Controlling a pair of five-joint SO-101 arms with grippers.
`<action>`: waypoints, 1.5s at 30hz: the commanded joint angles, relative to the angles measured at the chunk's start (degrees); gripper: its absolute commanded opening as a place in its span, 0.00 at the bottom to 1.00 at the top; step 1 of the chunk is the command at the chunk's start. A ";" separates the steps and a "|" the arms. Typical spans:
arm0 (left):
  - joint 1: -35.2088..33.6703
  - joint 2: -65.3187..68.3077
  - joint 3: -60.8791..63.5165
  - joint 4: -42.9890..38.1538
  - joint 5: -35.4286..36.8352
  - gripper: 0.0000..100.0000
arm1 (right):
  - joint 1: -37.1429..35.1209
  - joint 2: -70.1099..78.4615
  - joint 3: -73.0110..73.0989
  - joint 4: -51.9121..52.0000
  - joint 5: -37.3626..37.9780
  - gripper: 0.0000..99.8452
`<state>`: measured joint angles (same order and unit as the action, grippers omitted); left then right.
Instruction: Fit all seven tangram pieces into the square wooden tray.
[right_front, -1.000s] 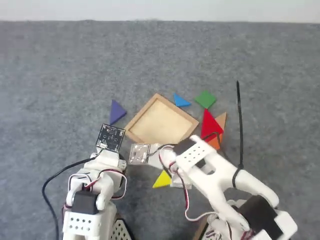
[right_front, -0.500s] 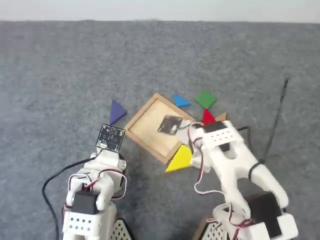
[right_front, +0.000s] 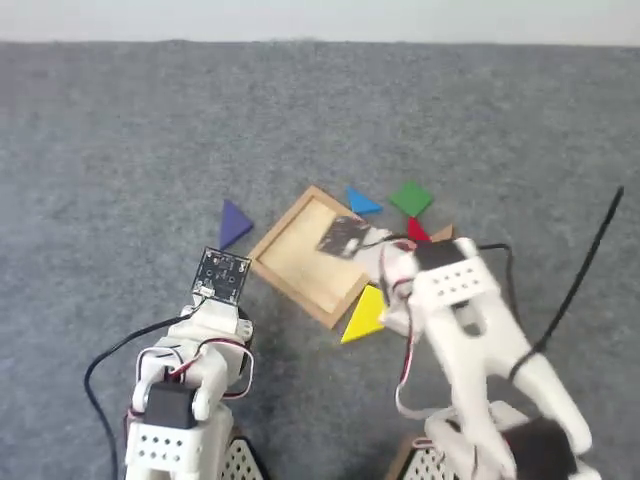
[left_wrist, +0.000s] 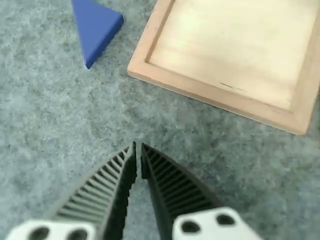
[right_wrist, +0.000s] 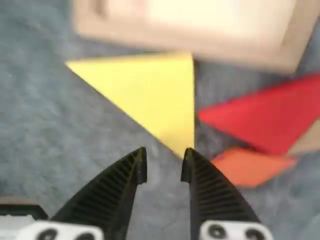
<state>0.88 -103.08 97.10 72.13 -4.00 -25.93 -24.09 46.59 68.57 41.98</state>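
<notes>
Right claw (right_wrist: 163, 159) and yellow triangle (right_wrist: 150, 95), with the square wooden tray (left_wrist: 200, 92) beyond. The right claw is shown parted and holding nothing, low over the grey tabletop (right_front: 150, 130). The yellow triangle lies flat directly ahead of it, between claw and tray. The triangle's nearest corner is seen just at the fingertips, closer to one finger than the other, and its far edge rests against or just beside the tray rim (contact cannot be confirmed). Its long edge runs obliquely away from the claw, so a grasp across the near corner is judged the more workable approach. A red triangle (right_wrist: 265, 120) and an orange piece (right_wrist: 245, 167) are seen close beside the yellow one, on the side away from the other arm. The left claw (left_wrist: 138, 149) is all but clenched on nothing, short of the tray's other side, with a blue triangle (left_wrist: 95, 27) near that corner. The right arm is plainly the nearer to the yellow piece. The visible tray floor is bare.
</notes>
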 joint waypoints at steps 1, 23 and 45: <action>0.09 -0.97 -0.57 0.09 -0.09 0.02 | -5.85 -3.91 -2.29 0.84 2.55 0.20; 0.09 -0.97 -0.57 0.09 -0.09 0.02 | -6.64 19.74 -9.14 -8.13 16.88 0.30; 0.09 -0.97 -0.57 0.09 -0.09 0.02 | -6.64 19.91 -5.01 -8.31 13.80 0.30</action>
<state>0.97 -103.08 97.10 72.13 -4.00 -35.34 -3.52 41.14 61.27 57.80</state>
